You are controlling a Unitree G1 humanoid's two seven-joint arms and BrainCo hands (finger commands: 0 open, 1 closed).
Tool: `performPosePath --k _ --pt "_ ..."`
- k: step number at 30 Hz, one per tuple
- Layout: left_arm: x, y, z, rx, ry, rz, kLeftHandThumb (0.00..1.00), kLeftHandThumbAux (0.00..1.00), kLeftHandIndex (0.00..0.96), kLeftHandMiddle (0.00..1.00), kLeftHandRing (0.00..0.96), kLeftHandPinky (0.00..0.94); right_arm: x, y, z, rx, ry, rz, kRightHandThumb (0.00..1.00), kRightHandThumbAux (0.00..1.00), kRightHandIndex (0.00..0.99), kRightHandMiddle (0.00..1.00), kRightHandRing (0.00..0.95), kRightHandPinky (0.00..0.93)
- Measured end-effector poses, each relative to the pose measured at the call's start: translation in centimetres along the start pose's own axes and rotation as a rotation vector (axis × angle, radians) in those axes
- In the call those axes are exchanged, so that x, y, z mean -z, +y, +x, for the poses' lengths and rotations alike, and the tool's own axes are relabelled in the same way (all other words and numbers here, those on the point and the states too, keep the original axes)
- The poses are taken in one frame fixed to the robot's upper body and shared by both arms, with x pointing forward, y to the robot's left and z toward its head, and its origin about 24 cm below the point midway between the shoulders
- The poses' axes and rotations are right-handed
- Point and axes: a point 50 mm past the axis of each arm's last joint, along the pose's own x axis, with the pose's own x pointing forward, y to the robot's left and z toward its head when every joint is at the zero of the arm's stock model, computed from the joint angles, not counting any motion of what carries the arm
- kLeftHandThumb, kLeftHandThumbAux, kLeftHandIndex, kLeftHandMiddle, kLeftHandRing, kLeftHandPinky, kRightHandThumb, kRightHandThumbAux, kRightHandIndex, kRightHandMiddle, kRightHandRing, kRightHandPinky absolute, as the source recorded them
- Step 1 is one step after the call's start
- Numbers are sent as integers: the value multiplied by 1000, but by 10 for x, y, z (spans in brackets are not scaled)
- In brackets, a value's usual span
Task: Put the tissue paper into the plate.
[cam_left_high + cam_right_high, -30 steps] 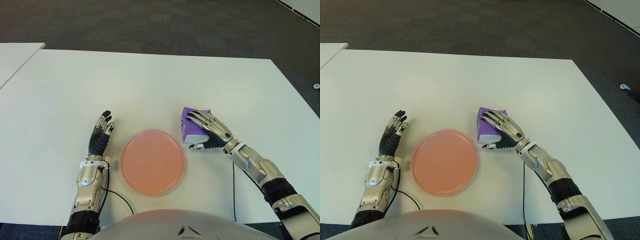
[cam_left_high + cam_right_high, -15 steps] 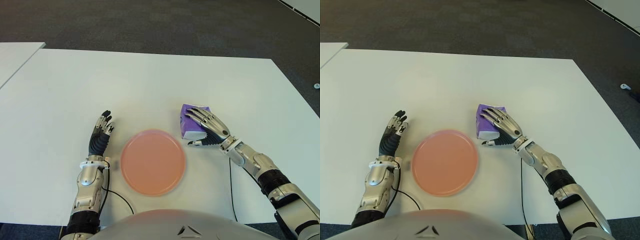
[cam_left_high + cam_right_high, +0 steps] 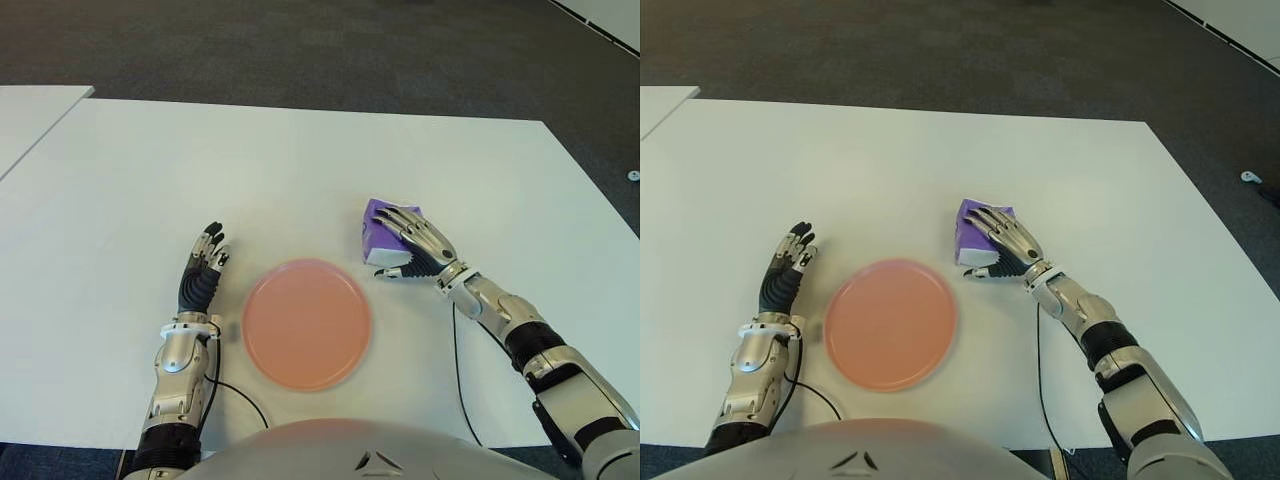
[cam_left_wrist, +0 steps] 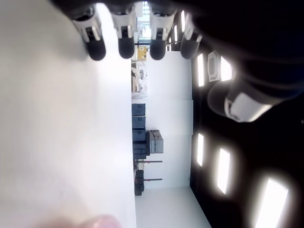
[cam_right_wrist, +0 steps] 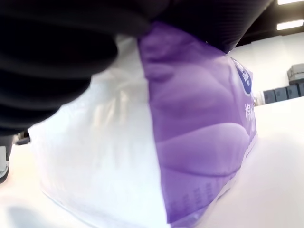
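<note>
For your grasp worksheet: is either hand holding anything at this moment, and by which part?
The right hand lies open over the purple tissue pack, not gripping it, fingers over its top, thumb at its near side. The left hand, left of the plate, holds nothing.

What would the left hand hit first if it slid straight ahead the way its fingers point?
Probably nothing: ahead of the left hand lies only bare table up to the far edge. The plate sits off to its right, outside that line.
</note>
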Motion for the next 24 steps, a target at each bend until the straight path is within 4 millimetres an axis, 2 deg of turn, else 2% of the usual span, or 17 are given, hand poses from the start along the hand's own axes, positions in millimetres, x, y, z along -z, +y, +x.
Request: performPosePath --k 5,10,13,16,18,20,21,24 --pt "0 0 -1 -2 0 -2 0 468 0 0 0 0 4 0 3 -1 20 1 267 424 0 0 0 0" --pt "0 0 -2 -5 0 -6 0 471 0 0 0 0 6 1 5 12 32 3 357 406 0 0 0 10" --pt "0 1 -2 -7 -1 -8 0 472 0 0 0 0 5 4 7 30 39 7 418 398 1 22 19 71" --pt "0 1 -2 -9 -1 -8 0 473 0 0 0 0 5 7 9 48 52 8 494 390 27 83 93 160" --pt "0 1 -2 -9 0 -8 0 473 0 0 0 0 4 8 11 56 58 4 511 389 35 98 111 180" --pt "0 1 -2 -10 1 -8 0 472 0 0 0 0 3 9 12 60 62 -1 589 405 138 218 226 278" --pt "0 1 -2 -10 1 -8 0 472 0 0 0 0 3 10 13 62 63 -2 635 510 243 385 396 416" --pt "0 1 -3 -11 1 -9 0 472 0 0 0 0 1 12 14 85 66 -33 692 636 372 600 612 586"
